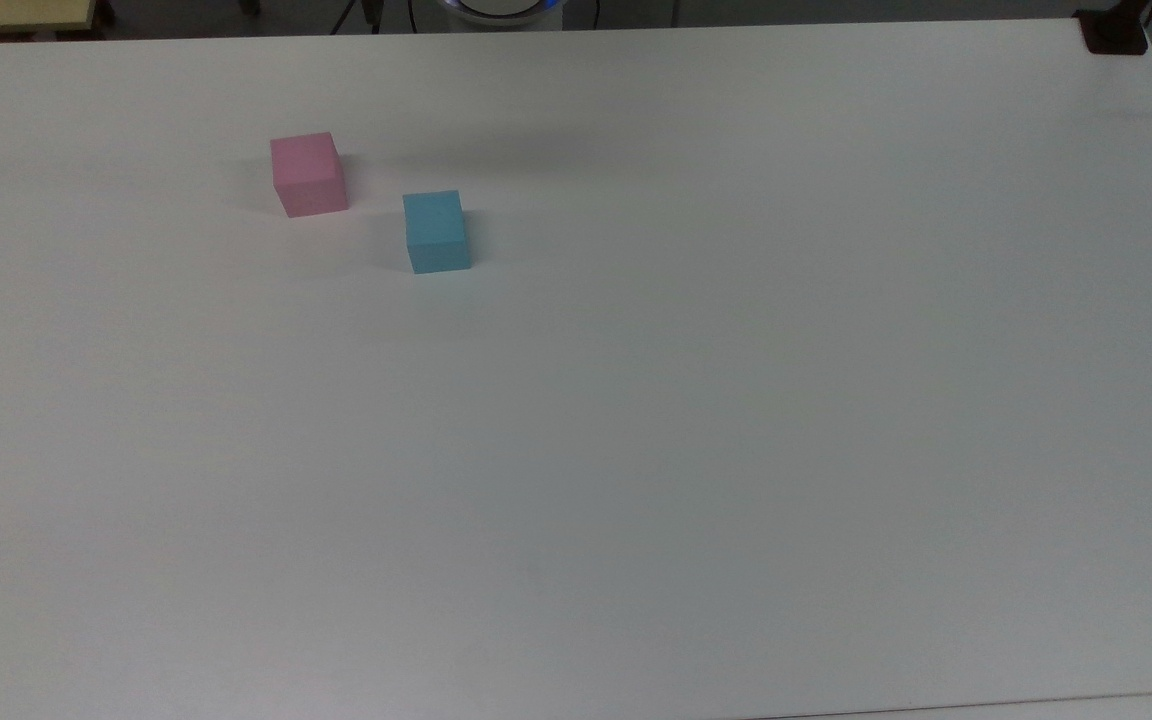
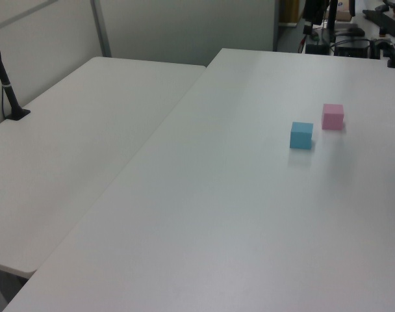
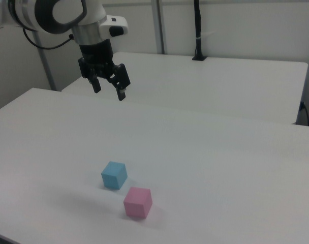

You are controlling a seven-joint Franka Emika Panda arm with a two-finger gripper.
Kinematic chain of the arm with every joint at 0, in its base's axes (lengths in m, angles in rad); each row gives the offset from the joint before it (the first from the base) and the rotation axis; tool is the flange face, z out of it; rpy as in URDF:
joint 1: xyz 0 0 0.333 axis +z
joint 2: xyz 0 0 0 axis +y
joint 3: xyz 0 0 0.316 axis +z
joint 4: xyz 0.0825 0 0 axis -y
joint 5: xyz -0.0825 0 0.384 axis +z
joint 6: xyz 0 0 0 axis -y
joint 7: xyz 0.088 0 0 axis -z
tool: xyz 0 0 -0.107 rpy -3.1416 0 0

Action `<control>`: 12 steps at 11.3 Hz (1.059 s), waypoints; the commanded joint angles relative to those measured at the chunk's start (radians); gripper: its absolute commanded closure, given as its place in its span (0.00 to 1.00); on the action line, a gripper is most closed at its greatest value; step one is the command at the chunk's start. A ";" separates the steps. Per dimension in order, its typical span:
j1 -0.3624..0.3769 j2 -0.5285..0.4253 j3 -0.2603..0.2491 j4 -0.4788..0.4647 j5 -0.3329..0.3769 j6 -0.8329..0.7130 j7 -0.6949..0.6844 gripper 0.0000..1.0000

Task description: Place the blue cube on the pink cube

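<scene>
The blue cube (image 1: 436,231) rests on the white table (image 1: 696,420), just to the right of and slightly nearer than the pink cube (image 1: 308,174) in the top view. Both also show in the left view, blue cube (image 2: 301,135) and pink cube (image 2: 332,116), and in the right view, blue cube (image 3: 114,175) and pink cube (image 3: 138,202). A small gap separates them. My gripper (image 3: 110,91) hangs high above the table, well behind the cubes in the right view, open with nothing between its fingers.
A second white table (image 2: 74,143) adjoins on the left view's left, carrying a black post (image 2: 6,84) on a base. Another black mount (image 1: 1116,30) sits at the top view's upper right corner. Desks with equipment (image 2: 353,32) stand beyond.
</scene>
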State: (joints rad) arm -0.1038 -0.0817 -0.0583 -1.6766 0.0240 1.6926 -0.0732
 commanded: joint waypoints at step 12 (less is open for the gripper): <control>-0.011 -0.004 0.017 -0.006 0.002 0.005 -0.011 0.00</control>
State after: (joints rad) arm -0.1034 -0.0813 -0.0492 -1.6770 0.0239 1.6927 -0.0732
